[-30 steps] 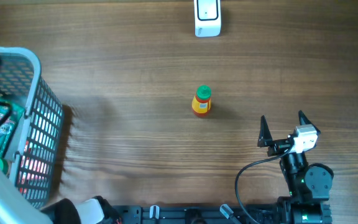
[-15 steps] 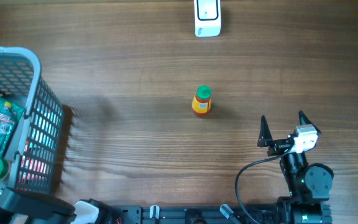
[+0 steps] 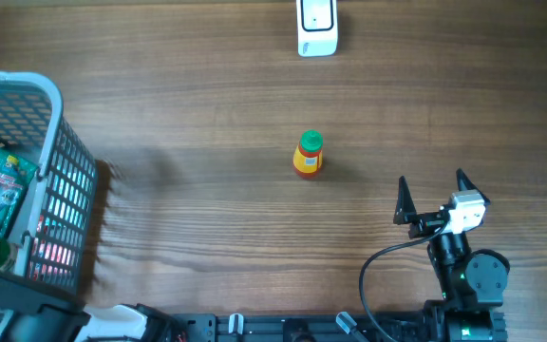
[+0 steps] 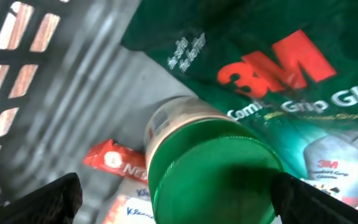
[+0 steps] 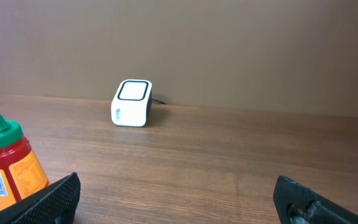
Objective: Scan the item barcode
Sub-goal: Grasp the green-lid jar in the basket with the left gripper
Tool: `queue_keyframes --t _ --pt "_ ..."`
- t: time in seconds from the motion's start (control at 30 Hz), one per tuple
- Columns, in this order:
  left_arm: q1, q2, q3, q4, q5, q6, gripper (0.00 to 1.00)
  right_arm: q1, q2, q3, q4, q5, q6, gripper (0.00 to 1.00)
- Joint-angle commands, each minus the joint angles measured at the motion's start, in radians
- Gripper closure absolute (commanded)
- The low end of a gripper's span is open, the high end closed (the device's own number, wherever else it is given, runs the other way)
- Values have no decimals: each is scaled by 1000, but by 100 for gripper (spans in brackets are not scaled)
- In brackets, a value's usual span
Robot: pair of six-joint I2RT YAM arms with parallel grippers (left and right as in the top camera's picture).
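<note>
Early on, nothing is getting scanned yet. Left jaws are hanging wide open over a green-lidded jar (image 4: 210,168) in the basket (image 3: 65,190) at frame left, gripping nothing. Right jaws are sitting wide open, empty, lower right. Scanner (image 3: 316,24) is waiting top centre; pick, carry, scan remaining.

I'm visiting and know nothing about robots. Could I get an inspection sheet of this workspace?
Surface: wooden table, no spills seen.
Job's things: orange bottle upright mid-table; white scanner at far edge.
Clutter: basket at left holding green-lidded jar and 3M glove pack.
Grippers: left gripper open above the jar; right gripper open, empty, facing the wall.
Cables: black cable looping beside right arm.
Surroundings: plain wall behind the table.
</note>
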Motion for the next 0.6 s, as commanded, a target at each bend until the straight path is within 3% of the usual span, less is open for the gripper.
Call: queue_keyframes --t 0.0,0.37,0.57 --pt "-1 81 -16 -8 -15 -8 0 5 -3 -1 4 7 4 0" --pt "-21 68 42 -130 -12 22 0 5 -3 -1 4 7 4 1" --pt "-21 69 21 -139 -93 22 0 5 -3 -1 4 7 5 0"
